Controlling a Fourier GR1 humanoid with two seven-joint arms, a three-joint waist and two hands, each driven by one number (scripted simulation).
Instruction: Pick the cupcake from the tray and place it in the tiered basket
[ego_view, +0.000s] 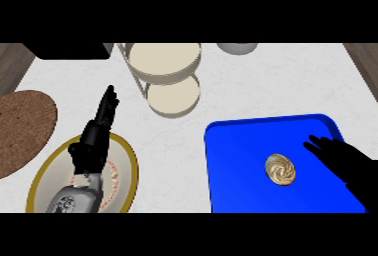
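Observation:
A cupcake (280, 169) with a tan swirled top sits on the blue tray (236, 160), near the tray's middle. My right hand (345, 162) hovers over the tray's right part, just right of the cupcake, fingers spread and apart from it. The tiered basket (164, 60) stands at the back centre, with a large cream upper tier and a smaller lower tier (174, 96) in front of it. My left hand (96, 132) rests at the left, fingers straight and pointing away, above a plate.
A gold-rimmed plate (125, 172) lies under my left forearm. A round brown cork mat (22, 130) sits at the far left. A dark object (70, 50) and a grey bowl (238, 48) stand along the back edge.

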